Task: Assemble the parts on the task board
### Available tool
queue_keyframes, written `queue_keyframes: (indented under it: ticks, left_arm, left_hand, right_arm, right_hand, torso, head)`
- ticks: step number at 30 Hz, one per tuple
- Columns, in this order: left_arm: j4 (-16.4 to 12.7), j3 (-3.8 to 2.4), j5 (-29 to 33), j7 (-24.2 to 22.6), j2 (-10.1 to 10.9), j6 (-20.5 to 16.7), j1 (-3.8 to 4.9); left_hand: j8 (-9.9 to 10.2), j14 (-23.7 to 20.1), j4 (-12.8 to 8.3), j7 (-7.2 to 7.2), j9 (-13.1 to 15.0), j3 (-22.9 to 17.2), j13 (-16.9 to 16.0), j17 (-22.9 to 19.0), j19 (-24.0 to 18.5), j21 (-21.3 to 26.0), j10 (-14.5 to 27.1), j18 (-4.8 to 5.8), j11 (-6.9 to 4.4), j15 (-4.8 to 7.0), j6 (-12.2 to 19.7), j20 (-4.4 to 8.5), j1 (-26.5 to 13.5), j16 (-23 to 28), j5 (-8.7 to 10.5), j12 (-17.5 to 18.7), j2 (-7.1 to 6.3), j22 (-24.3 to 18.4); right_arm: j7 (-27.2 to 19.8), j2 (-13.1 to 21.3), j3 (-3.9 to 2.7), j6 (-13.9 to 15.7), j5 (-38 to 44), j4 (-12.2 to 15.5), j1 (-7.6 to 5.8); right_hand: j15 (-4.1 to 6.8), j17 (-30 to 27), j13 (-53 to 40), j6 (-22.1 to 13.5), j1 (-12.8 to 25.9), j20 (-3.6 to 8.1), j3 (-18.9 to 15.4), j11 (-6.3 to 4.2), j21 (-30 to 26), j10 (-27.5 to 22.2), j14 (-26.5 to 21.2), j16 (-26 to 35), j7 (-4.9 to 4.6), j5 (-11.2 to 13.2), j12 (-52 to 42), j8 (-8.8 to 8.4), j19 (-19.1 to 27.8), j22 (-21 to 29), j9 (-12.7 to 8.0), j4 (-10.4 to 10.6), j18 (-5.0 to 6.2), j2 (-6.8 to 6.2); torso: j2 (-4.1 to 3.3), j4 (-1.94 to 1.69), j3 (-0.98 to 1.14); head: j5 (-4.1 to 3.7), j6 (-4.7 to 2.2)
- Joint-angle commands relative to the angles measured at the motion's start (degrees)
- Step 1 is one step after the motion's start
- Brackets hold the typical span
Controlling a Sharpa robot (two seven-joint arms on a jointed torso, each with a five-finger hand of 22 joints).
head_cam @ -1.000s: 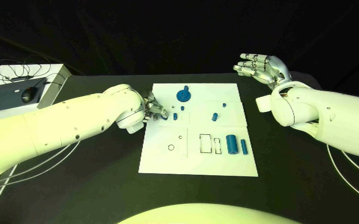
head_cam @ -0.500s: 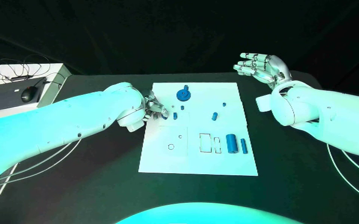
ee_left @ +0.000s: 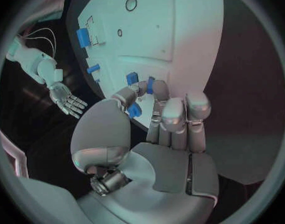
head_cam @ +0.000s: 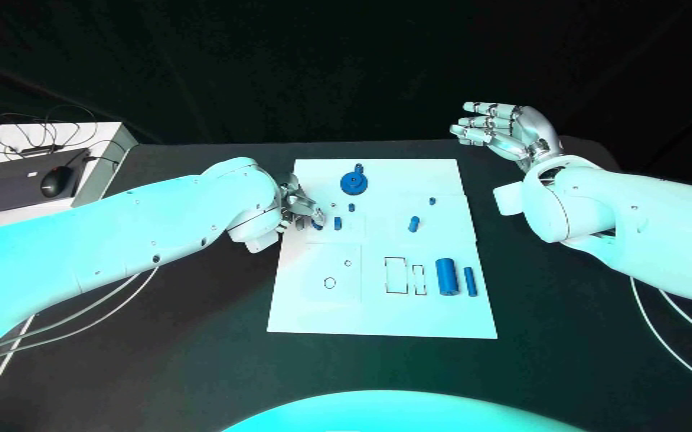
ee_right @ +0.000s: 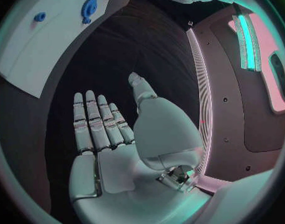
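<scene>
The left edge of the white rectangular task board (head_cam: 378, 312) is blocked by the left hand (head_cam: 296, 207), while its near half is left open.

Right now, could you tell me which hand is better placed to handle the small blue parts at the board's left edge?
Left. The left hand has its fingers on the parts at the board; the right hand hangs open beyond the far right corner.

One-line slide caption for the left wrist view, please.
Left hand pinching a small blue part at the task board's edge; right hand open beyond.
</scene>
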State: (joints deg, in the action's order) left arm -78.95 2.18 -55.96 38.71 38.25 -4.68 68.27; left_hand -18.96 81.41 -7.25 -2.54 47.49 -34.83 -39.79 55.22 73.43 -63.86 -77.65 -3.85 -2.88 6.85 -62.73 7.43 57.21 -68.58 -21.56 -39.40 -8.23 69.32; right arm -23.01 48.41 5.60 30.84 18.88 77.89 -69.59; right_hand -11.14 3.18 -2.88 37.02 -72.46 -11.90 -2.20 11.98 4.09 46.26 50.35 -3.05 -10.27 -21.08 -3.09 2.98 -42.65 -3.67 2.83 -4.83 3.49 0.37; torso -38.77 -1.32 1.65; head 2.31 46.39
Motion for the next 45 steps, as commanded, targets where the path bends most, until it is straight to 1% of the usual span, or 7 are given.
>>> queue_keyframes:
  ticks: [1, 7, 13, 18, 22, 35, 45]
  left_arm:
    - [-0.2, 0.32, 0.3, 0.1, -0.5, 2.1, -0.48]
    - [-0.3, 0.31, 0.0, 0.1, -0.5, 2.0, -0.48]
    - [-0.3, 0.31, -0.5, 0.1, -0.2, 1.9, -0.49]
    - [-0.6, 0.30, -0.9, 0.2, 0.1, 1.9, -0.49]
    - [-0.8, 0.29, -1.1, 0.2, 0.3, 1.8, -0.49]
    - [-1.0, 0.28, -1.8, 0.3, 0.8, 1.7, -0.50]
    - [-0.8, 0.27, -2.0, 0.3, 0.8, 1.6, -0.50]
  left_hand:
    - [0.0, -0.1, 0.0, 5.36, 6.4, 0.3, 0.1, 0.0, 0.2, -0.3, -3.3, 0.88, -2.79, 0.09, -8.0, -0.16, 2.4, -0.4, 0.13, 0.1, 2.83, 0.1]
    - [0.0, -0.1, -0.1, 5.39, 6.3, 0.2, 0.2, 0.0, 0.3, -0.5, -3.5, 0.94, -2.78, 0.03, -8.2, -0.21, 2.4, -0.5, 0.07, 0.1, 2.90, 0.2]
    - [0.1, -0.1, -0.5, 5.38, 6.4, -0.7, 0.5, -0.1, 0.3, -0.7, -3.6, 0.98, -2.78, 0.00, -8.4, -0.21, 2.1, -0.7, -0.01, 0.1, 2.91, 0.3]
    - [0.0, -0.2, -1.0, 5.37, 6.8, -1.4, 0.5, -0.3, 0.3, -0.7, -3.4, 1.01, -2.80, 0.04, -8.2, -0.12, 1.5, -0.7, 0.06, -0.1, 3.55, 0.2]
    - [0.0, -0.2, -1.1, 5.36, 6.8, -1.5, 0.5, -0.3, 0.3, -0.7, -3.4, 1.02, -2.80, 0.04, -8.2, -0.12, 1.5, -0.8, 0.02, -0.1, 3.52, 0.2]
    - [0.0, -0.2, -1.3, 5.36, 6.9, -1.9, 0.6, -0.4, 0.3, -0.8, -3.4, 1.00, -2.84, 0.06, -8.2, -0.12, 1.4, -0.9, -0.06, -0.1, 3.56, 0.3]
    - [0.0, -0.2, -1.3, 5.37, 6.9, -2.1, 0.6, -0.4, 0.4, -0.9, -3.4, 1.00, -2.84, 0.07, -8.2, -0.10, 1.3, -0.9, -0.09, -0.2, 3.56, 0.3]
  right_arm:
    - [-0.6, 0.0, -0.03, -0.7, 0.5, 0.1, 0.00]
    - [-0.6, 0.0, -0.03, -0.8, 0.5, 0.1, 0.00]
    - [-0.6, 0.1, -0.03, -0.8, 0.5, 0.1, 0.00]
    - [-0.6, 0.1, -0.03, -0.8, 0.5, 0.1, 0.00]
    - [-0.6, 0.1, -0.03, -0.9, 0.5, 0.0, 0.00]
    - [-0.5, 0.2, -0.03, -0.9, 0.5, 0.1, 0.00]
    - [-0.5, 0.2, -0.03, -0.9, 0.5, 0.1, 0.00]
  right_hand:
    - [0.08, -0.1, 0.0, -0.5, 0.0, 0.12, 0.1, 0.13, -0.2, -0.1, -0.4, 0.0, -4.46, -0.4, 0.2, -0.33, 0.4, 0.1, -0.1, -0.3, -0.22, -0.04]
    - [0.05, -0.1, 0.0, -0.5, -0.1, 0.10, 0.1, 0.13, -0.3, -0.2, -0.7, 0.0, -4.46, -0.4, 0.2, -0.32, 0.5, 0.1, -0.1, -0.4, -0.21, -0.04]
    - [0.05, -0.1, 0.0, -0.5, -0.1, 0.10, 0.1, 0.13, -0.3, -0.2, -0.7, 0.0, -4.46, -0.4, 0.2, -0.32, 0.5, 0.1, -0.1, -0.4, -0.21, -0.04]
    - [0.05, -0.1, 0.0, -0.5, -0.1, 0.10, 0.1, 0.13, -0.3, -0.2, -0.7, 0.0, -4.46, -0.4, 0.2, -0.32, 0.5, 0.1, -0.1, -0.4, -0.21, -0.04]
    - [0.05, -0.1, 0.0, -0.5, -0.1, 0.10, 0.1, 0.13, -0.3, -0.2, -0.7, 0.0, -4.46, -0.4, 0.2, -0.32, 0.5, 0.1, -0.1, -0.4, -0.21, -0.04]
    - [0.05, -0.1, 0.0, -0.5, -0.1, 0.10, 0.1, 0.13, -0.3, -0.2, -0.7, 0.0, -4.46, -0.4, 0.2, -0.32, 0.5, 0.1, -0.1, -0.4, -0.21, -0.04]
    - [0.05, -0.1, 0.0, -0.5, -0.1, 0.10, 0.1, 0.13, -0.3, -0.2, -0.7, 0.0, -4.46, -0.4, 0.2, -0.32, 0.5, 0.1, -0.1, -0.4, -0.21, -0.04]
  torso:
    - [0.00, -0.04, -0.02]
    - [0.01, -0.02, -0.08]
    - [0.00, -0.09, -0.04]
    - [0.00, -0.07, -0.09]
    - [0.00, -0.08, -0.04]
    - [-0.03, -0.06, -0.04]
    - [-0.02, 0.01, 0.02]
  head:
    - [-0.04, 0.05]
    - [-0.05, 0.07]
    - [-0.03, 0.15]
    - [0.00, 0.21]
    - [-0.01, 0.24]
    - [0.04, 0.40]
    - [0.11, 0.31]
